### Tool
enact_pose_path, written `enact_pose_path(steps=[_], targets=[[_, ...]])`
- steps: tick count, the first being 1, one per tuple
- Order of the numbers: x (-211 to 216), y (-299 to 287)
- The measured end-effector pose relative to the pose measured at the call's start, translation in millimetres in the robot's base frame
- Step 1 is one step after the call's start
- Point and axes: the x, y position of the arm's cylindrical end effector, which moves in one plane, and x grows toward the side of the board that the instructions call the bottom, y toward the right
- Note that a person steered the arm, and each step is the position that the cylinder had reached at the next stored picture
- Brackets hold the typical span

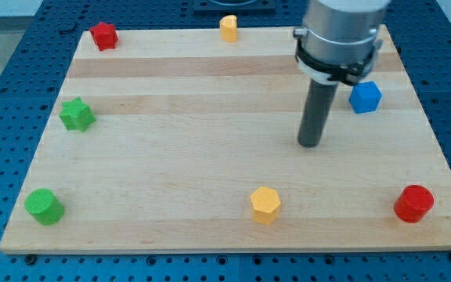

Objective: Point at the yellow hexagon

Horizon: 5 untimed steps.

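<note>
The yellow hexagon (pixel 265 204) lies near the bottom edge of the wooden board (pixel 210 157), a little right of the middle. My tip (pixel 310 144) is above and to the right of it, apart from it. A second yellow block (pixel 229 27) sits at the board's top edge. The dark rod hangs from the grey arm body at the view's top right.
A blue cube (pixel 365 97) lies just right of the rod. A red cylinder (pixel 413 204) is at the bottom right, a green cylinder (pixel 44 206) at the bottom left, a green star (pixel 77 114) at the left, a red block (pixel 103 35) at the top left.
</note>
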Motion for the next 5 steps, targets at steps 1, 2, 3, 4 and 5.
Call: enact_pose_path(steps=[1, 2, 3, 4, 5], targets=[[-28, -34], [-41, -46], [-41, -50], [-41, -49], [-43, -42]])
